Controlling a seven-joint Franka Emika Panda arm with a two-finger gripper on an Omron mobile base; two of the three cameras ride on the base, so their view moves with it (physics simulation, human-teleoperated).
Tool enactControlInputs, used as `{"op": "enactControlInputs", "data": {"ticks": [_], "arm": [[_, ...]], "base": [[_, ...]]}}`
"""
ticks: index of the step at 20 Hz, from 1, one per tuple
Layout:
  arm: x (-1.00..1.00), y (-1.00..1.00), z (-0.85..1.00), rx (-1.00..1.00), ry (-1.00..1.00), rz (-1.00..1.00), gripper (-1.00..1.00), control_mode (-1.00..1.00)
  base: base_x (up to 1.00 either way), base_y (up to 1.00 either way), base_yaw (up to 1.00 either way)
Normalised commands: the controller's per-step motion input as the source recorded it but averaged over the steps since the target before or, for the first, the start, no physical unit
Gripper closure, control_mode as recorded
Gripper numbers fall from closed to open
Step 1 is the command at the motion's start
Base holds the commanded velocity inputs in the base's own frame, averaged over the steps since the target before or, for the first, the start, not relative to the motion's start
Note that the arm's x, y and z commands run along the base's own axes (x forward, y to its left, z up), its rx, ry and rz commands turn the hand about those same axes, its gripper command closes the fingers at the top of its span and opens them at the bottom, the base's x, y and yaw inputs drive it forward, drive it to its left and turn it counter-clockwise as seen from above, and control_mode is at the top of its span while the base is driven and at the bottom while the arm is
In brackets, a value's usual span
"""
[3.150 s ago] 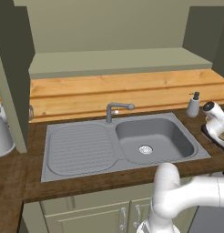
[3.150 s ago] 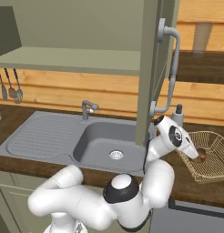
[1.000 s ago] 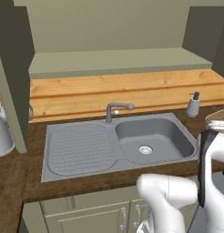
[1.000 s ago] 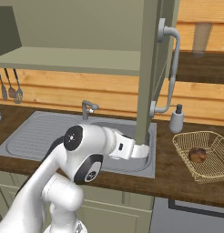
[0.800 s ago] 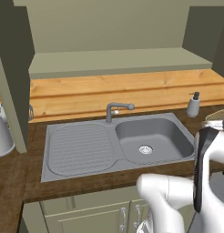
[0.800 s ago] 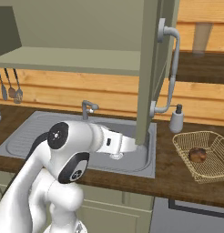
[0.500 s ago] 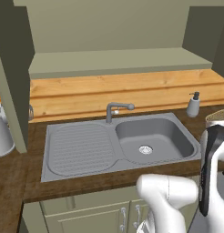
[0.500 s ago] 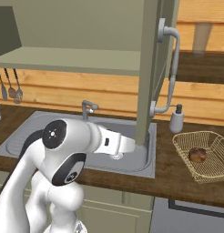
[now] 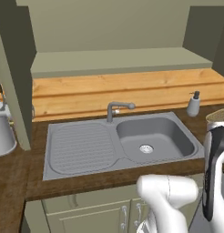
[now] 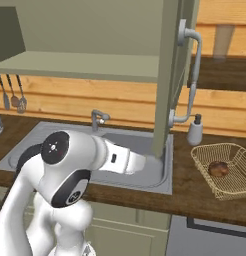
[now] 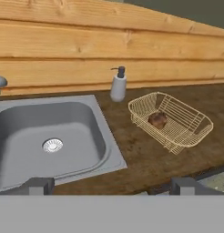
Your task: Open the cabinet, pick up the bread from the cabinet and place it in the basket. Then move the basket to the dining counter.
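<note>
Now the bread point(image 11: 157, 119) sits inside the basket point(image 11: 171, 121), near its middle, and the basket rests on the dark wooden desk point(image 11: 145, 157) to the right of the sink point(image 11: 50, 139), just past the soap dispenser point(image 11: 117, 84). The cabinet point(image 10: 167, 75) stands open above, its shelf point(image 10: 80, 65) bare. My jaws are spread wide and hold nothing; their two dark tips rise at the bottom of the hand view, well apart from the basket.

What remains, as I judge it, is carrying the basket to the dining counter. The basket looks light and fairly stiff, but its open lattice weave probably gives a little under pressure, so a hard pinch could bend it. I would take it by the rim of the near long side, one jaw inside and one outside the wall, away from the bread. Held by one edge it will likely tip, and the round loaf could roll toward the low side, so I should keep it level and move gently.
</note>
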Motion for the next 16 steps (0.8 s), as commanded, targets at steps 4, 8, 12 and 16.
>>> {"op": "enactControlInputs", "data": {"ticks": [4,8,12,16], "arm": [[0.0,0.0,0.0,0.0,0.0,0.0,-1.0,1.0],[0.0,0.0,0.0,0.0,0.0,0.0,-1.0,1.0],[0.0,0.0,0.0,0.0,0.0,0.0,-1.0,1.0],[0.0,0.0,0.0,0.0,0.0,0.0,-1.0,1.0]], "base": [[-0.83,0.91,-0.03],[-0.91,0.72,-0.13],[-0.42,-0.78,-0.23],[-0.57,-1.0,-0.14]]}}
